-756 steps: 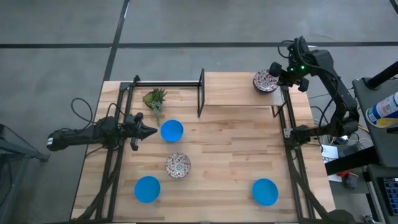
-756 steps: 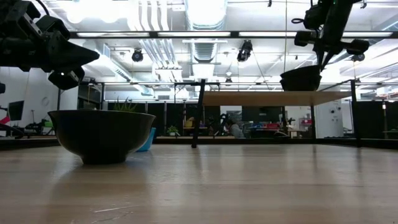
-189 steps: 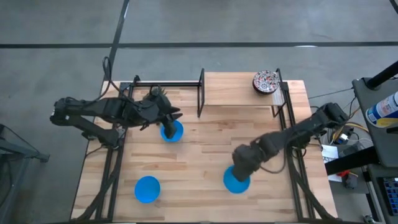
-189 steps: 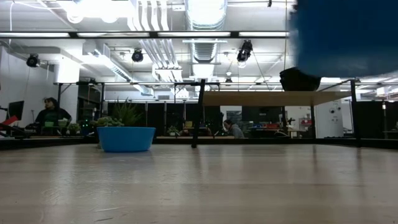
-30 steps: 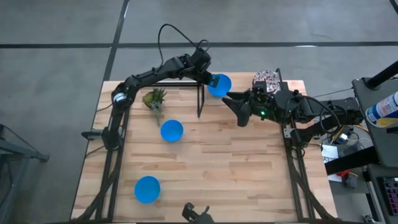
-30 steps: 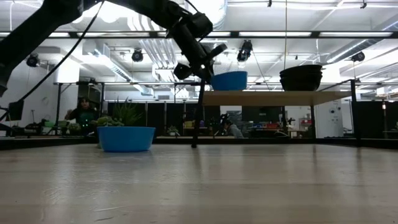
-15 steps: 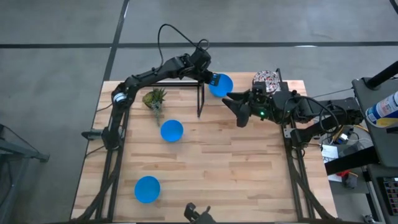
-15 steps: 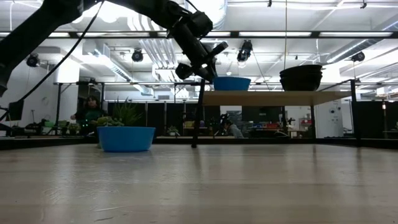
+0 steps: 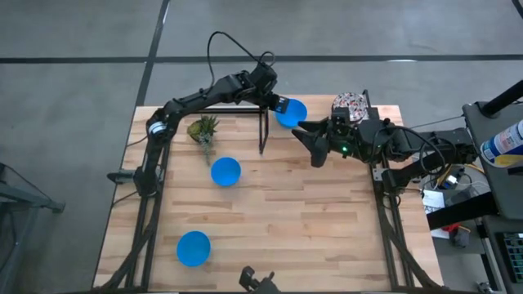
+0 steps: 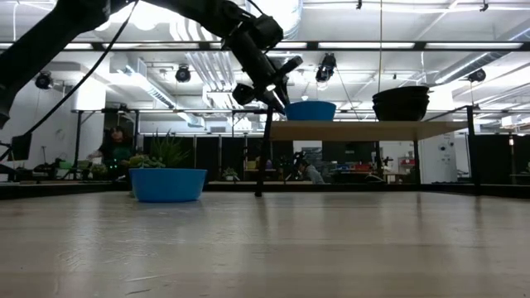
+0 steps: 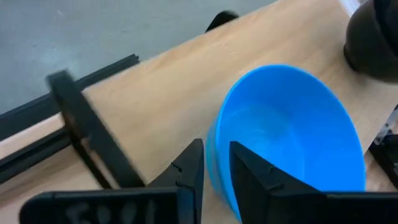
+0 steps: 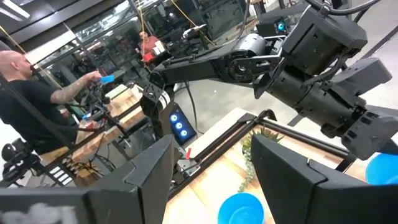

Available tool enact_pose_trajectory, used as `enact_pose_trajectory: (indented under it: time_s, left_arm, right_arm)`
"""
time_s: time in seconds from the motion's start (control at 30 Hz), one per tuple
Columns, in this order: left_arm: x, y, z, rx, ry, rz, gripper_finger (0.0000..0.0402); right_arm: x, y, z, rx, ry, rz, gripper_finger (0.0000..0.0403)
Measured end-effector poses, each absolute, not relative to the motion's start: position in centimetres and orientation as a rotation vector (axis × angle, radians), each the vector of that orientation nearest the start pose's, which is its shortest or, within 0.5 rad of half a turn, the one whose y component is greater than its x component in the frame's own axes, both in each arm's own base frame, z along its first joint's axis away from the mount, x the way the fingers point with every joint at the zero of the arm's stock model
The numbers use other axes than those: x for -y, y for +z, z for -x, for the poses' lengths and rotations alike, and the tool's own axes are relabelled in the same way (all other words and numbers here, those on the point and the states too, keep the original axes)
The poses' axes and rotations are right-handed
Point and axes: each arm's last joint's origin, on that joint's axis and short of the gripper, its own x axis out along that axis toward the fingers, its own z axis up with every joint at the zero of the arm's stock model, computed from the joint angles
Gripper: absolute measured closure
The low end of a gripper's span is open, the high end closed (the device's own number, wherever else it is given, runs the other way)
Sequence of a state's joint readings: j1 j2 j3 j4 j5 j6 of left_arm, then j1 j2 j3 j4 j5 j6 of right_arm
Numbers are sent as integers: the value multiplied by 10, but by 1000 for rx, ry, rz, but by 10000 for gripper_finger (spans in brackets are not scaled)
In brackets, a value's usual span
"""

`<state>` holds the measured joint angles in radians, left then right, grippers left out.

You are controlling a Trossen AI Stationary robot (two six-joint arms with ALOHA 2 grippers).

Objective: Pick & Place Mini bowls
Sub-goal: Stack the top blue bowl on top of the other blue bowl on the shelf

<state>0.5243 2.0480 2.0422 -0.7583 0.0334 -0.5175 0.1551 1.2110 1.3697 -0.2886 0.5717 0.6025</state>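
A blue mini bowl (image 9: 292, 112) sits level on the raised wooden shelf (image 10: 364, 130) at the table's far side. My left gripper (image 9: 279, 104) is open at its left rim. One finger (image 11: 190, 167) stands outside the wall and one (image 11: 250, 169) inside, with a gap showing. A stack of floral mini bowls (image 9: 350, 106) sits on the shelf's right part. Two more blue mini bowls (image 9: 225, 171) (image 9: 194, 248) rest on the table. My right gripper (image 9: 309, 141) hovers open just near of the shelf, with nothing between its fingers.
A small green plant (image 9: 203, 131) stands at the far left. The shelf's black post (image 9: 264, 122) and frame bars run along the far edge. A person (image 10: 116, 146) is in the room beyond the table. Bare wood lies at the table's middle and near right.
The blue bowl in my left gripper has come up from the table and now sits level on the shelf. My left gripper has gone a little up and toward the right with it. My right gripper has gone up and to the left, back from the shelf.
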Motion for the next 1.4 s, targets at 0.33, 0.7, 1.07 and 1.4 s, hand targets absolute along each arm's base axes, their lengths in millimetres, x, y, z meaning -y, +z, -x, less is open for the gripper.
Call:
enact_pose_trajectory:
  time_s: [0.33,0.7,1.07,1.4]
  left_arm:
    - [-197,370,-355,-732,633,634,333]
    - [-150,412,-283,-1003,536,480,333]
    - [-133,375,-256,-1187,534,519,333]
    - [-126,288,-250,-1276,555,569,333]
  right_arm:
    - [-23,437,-250,6,-438,-539,193]
    - [-23,437,-251,7,-431,-527,193]
    - [-23,437,-250,7,-434,-519,193]
    - [-23,437,-250,9,-437,-520,193]
